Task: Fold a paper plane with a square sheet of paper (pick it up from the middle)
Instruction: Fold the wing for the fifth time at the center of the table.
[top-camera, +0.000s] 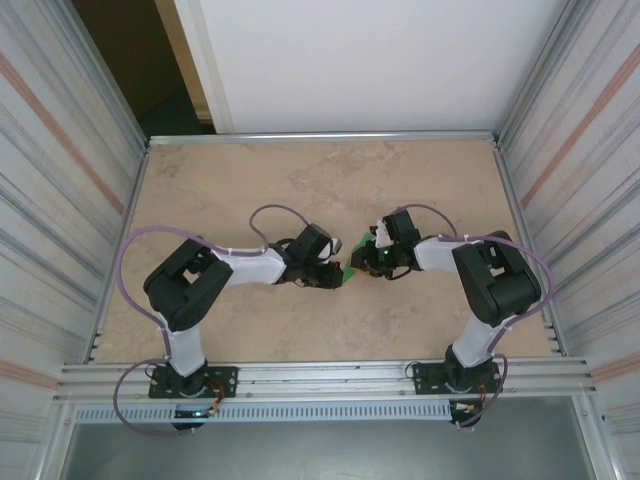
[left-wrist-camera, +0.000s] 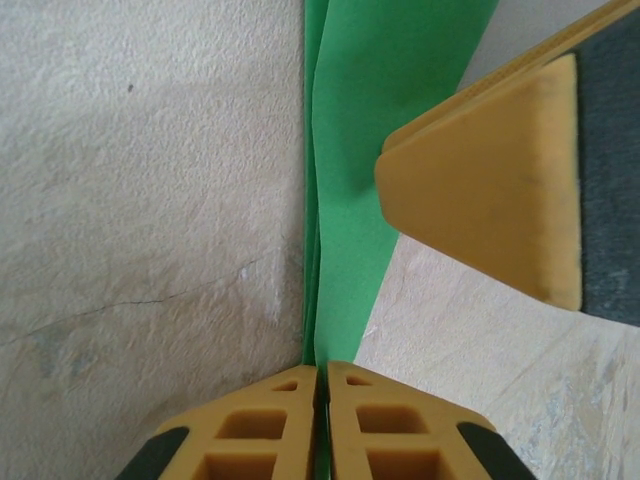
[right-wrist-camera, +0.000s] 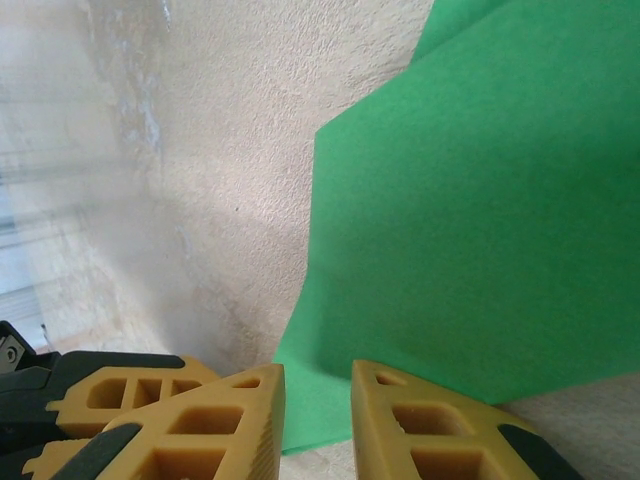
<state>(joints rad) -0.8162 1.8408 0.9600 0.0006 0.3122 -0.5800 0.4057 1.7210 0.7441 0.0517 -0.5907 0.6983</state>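
L gripper (left-wrist-camera: 322, 372) pinches green paper (left-wrist-camera: 345, 200); R gripper (right-wrist-camera: 318, 378) slightly open.

Top view: bright, even light from overhead. White wall (top-camera: 380, 60) nearly blown out, doorway (top-camera: 130, 70) at far left very dark. Shadows on the surface (top-camera: 300, 180) soft, faint. Wide-angle lens splays the side walls (top-camera: 60, 150) outward. Left wrist cam: green paper (left-wrist-camera: 350, 200) vivid, fairly sharp; left fingers (left-wrist-camera: 270, 435) and right finger (left-wrist-camera: 480, 200) soft, too close for focus, w/ a dim shadow on the paper beside that finger. Right wrist cam: left edge washed out and smeared, prob. glare. Paper throws a soft shadow on the surface.
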